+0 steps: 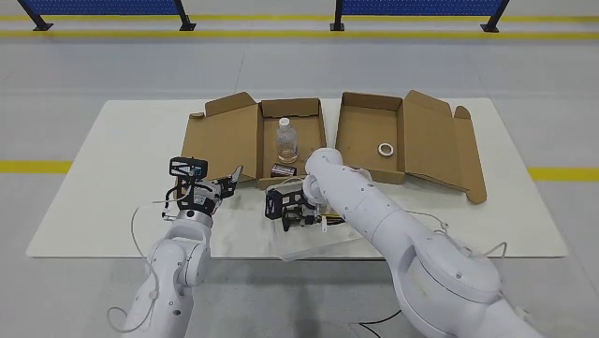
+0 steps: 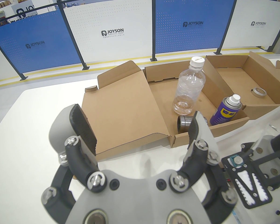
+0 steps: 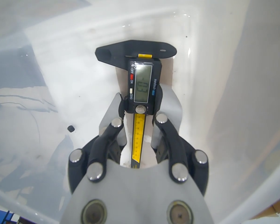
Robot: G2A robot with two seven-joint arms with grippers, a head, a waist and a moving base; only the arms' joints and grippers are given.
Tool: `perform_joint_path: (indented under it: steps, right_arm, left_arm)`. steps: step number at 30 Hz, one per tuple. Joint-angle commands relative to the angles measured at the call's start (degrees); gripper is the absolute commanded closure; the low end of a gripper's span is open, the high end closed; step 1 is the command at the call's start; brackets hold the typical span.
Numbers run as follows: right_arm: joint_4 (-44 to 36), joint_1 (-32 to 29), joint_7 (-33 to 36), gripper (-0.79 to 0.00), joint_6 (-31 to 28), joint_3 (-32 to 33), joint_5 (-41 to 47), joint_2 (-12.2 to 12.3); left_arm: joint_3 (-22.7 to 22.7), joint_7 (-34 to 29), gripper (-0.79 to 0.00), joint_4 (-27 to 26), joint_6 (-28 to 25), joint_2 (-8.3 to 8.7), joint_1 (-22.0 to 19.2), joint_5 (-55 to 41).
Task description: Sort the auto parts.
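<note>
From above, we see a white table (image 1: 103,179) with two open cardboard boxes side by side. The left box (image 1: 225,132) holds an upright bottle (image 1: 286,139) and a bearing (image 1: 284,169) near its front wall; the right box (image 1: 370,104) holds a ring (image 1: 386,149). The left gripper (image 1: 234,179) sits at the edge of the left box's flattened lid. The right gripper (image 1: 304,217) is in front of that box with a caliper (image 1: 328,218). At the left wrist, we find the left gripper (image 2: 137,113) spread wide with nothing between its fingers, facing the lid. Beyond it are the bottle (image 2: 189,89), the bearing (image 2: 184,123) on its side, a blue can (image 2: 226,110) leaning in the box's corner, and the ring (image 2: 258,92) in the right box (image 2: 233,59). At the right wrist, we see the right gripper (image 3: 142,99) clamped on the caliper (image 3: 142,82) at its display body, inside a white bin (image 3: 212,47). A small black bit (image 3: 70,128) lies on the bin's floor.
</note>
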Motion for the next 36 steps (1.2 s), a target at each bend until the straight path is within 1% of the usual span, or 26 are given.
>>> perform_joint_path:
  steps: [1, 11, 20, 28, 32, 36]
  right_arm:
    - [0.22, 0.22, -0.16, 0.0, 0.03, 0.26, 0.31, -0.07]
    - [0.83, 0.64, -1.42, 0.0, 1.17, 2.17, 2.4, 0.42]
    - [-2.7, 0.94, -2.04, 0.0, 3.09, 3.97, 3.16, 1.86]
    - [-8.85, 0.44, -0.65, 0.0, 4.77, 6.49, 3.66, 4.72]
    - [-13.48, -0.53, 2.03, 0.0, 5.92, 8.26, 4.26, 6.7]
    - [-20.0, -2.23, 5.73, 0.0, 8.58, 11.16, 5.95, 9.15]
  left_arm:
    - [0.0, 0.0, -0.785, 0.0, 0.0, 0.0, 0.0, 0.0]
    - [0.0, 0.0, -0.785, 0.0, 0.0, 0.0, 0.0, 0.0]
    - [0.0, 0.0, -0.785, 0.0, 0.0, 0.0, 0.0, 0.0]
    - [0.0, 0.0, -0.785, 0.0, 0.0, 0.0, 0.0, 0.0]
    - [0.0, 0.0, -0.785, 0.0, 0.0, 0.0, 0.0, 0.0]
    - [0.0, 0.0, -0.785, 0.0, 0.0, 0.0, 0.0, 0.0]
